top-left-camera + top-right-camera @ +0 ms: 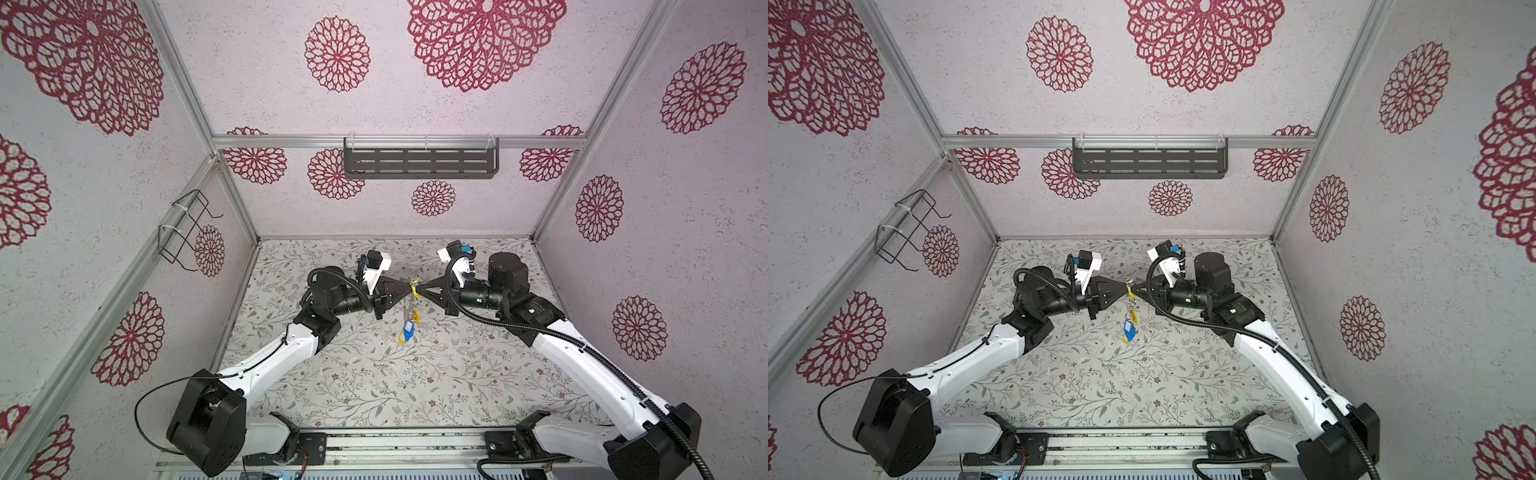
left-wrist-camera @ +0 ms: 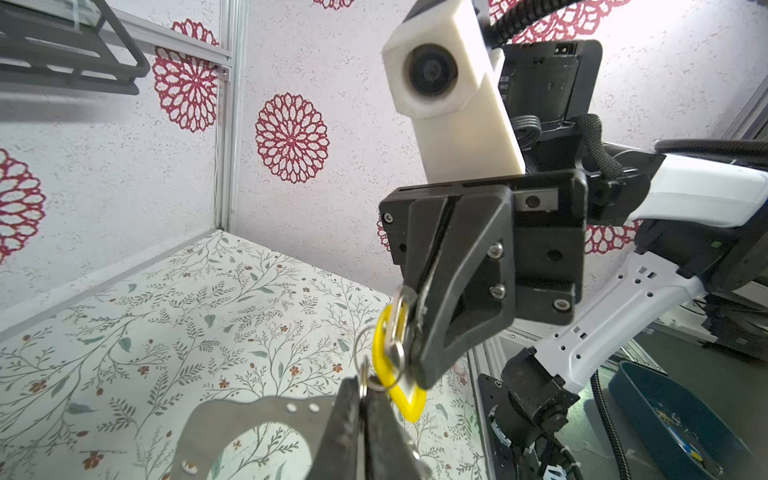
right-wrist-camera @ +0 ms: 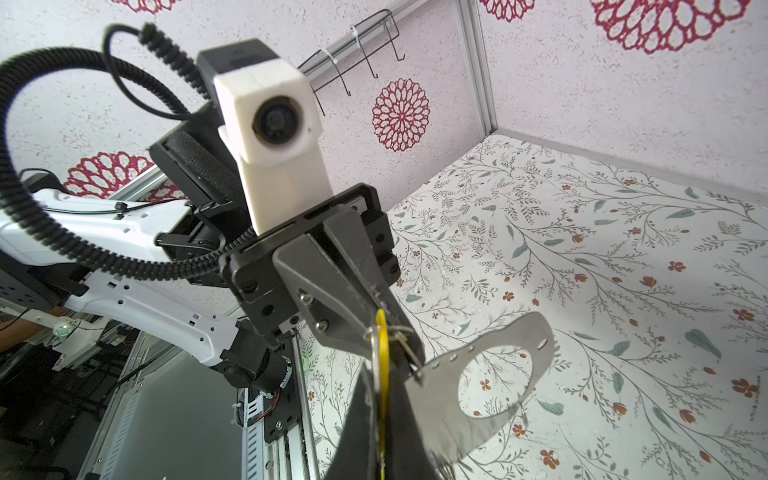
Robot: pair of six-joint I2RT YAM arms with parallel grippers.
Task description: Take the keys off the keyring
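Over the bench (image 1: 374,374), left pincer (image 1: 408,285) clenched on the flat grey metal crescent keyring (image 2: 232,415) (stiff, likely slick, best held by its rim), right pincer (image 1: 421,287) nipping one light yellow plastic key tag (image 2: 409,405).

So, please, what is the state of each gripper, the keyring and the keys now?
Keyring: held in the air, hanging down.
Yellow key: clamped, beside the keyring.
Left gripper: shut on the keyring's end.
Right gripper: shut on the yellow key.
Other keys: blue and yellow, hanging from the keyring.
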